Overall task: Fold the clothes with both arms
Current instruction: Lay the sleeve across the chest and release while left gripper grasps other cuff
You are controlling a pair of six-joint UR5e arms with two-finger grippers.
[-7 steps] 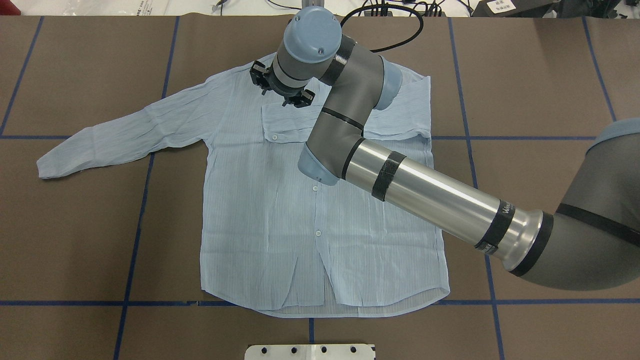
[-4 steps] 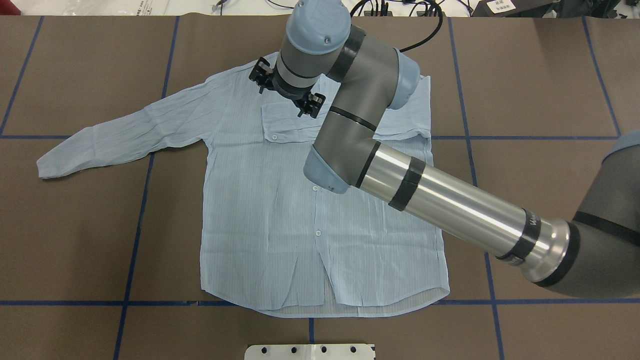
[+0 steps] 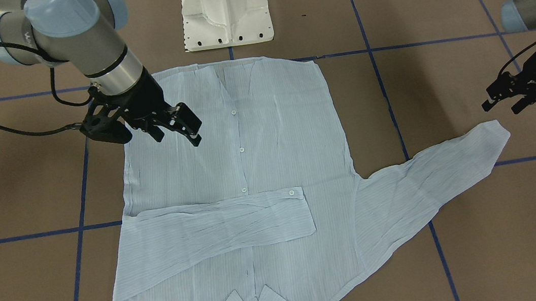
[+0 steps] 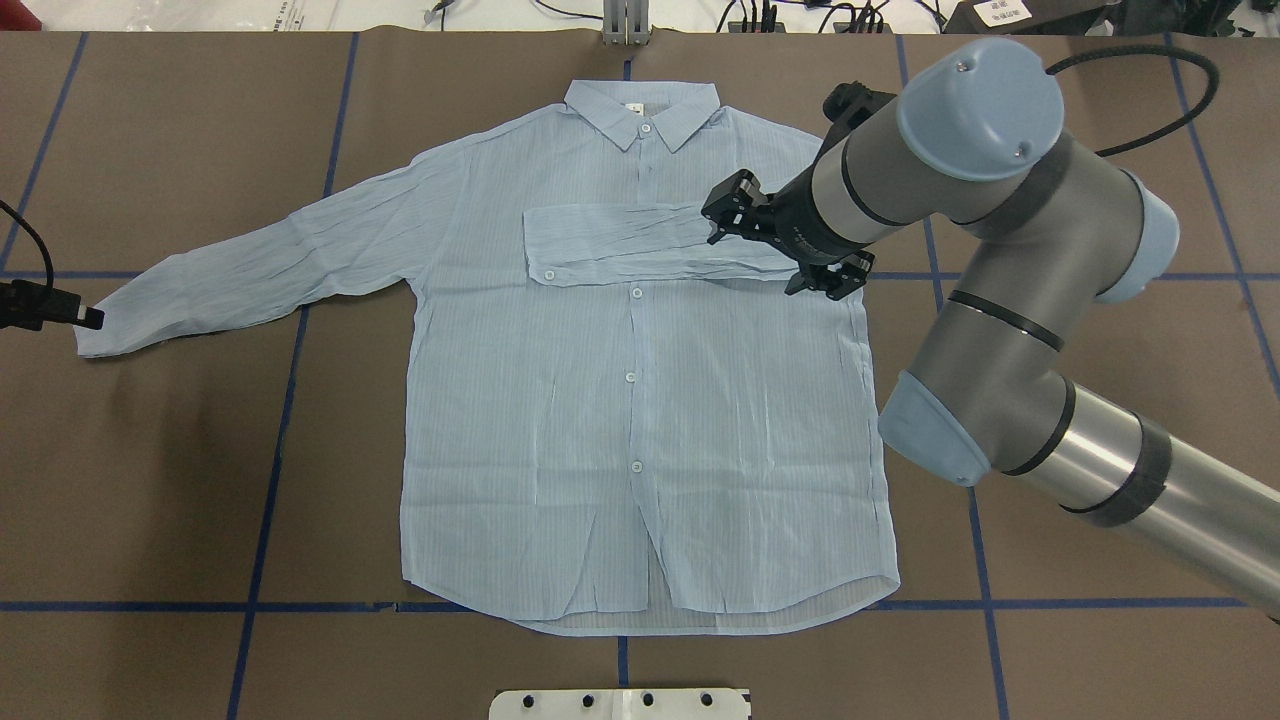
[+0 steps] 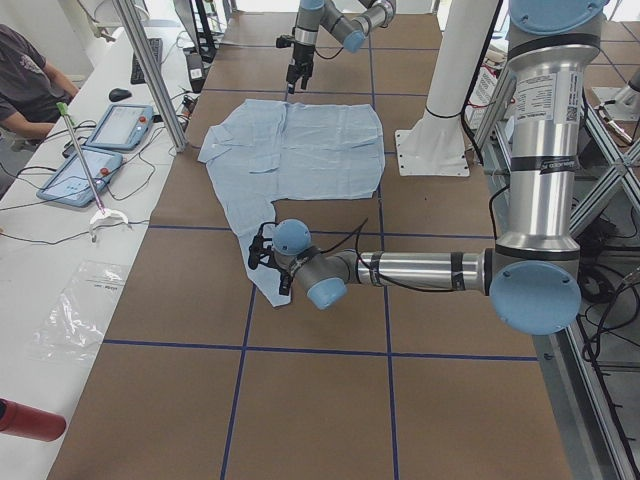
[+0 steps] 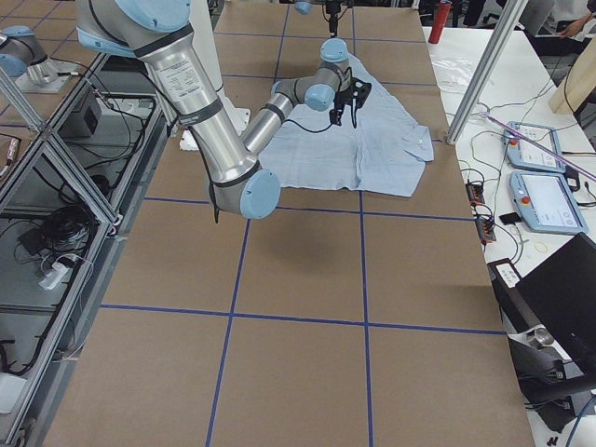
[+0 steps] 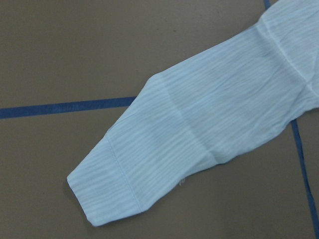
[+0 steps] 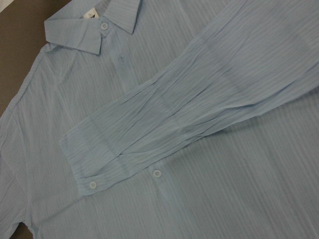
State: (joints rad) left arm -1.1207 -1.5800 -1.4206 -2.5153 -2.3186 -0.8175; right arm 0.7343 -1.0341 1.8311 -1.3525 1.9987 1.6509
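Note:
The light blue shirt (image 4: 620, 430) lies flat and buttoned on the brown table (image 4: 1100, 150), collar (image 4: 640, 105) at the far side. One sleeve (image 4: 620, 235) is folded across the chest; the right wrist view shows it (image 8: 189, 114) from close above. The other sleeve (image 4: 250, 270) stretches out to the left, its cuff (image 7: 114, 194) flat under the left wrist camera. My right gripper (image 4: 780, 240) hangs open and empty above the folded sleeve. By the cuff end my left gripper (image 3: 500, 106) hovers open, holding nothing.
The white pedestal base (image 3: 225, 12) stands at the robot's side of the table. Blue tape lines (image 4: 270, 450) grid the brown cover. A side bench with tablets (image 5: 100, 130), a seated person (image 5: 30, 80) and aluminium posts (image 5: 150, 70) lie beyond the far edge.
My right arm has swung from over the collar and chest to above the folded sleeve, uncovering the collar. The left gripper has come into view at the left edge by the cuff.

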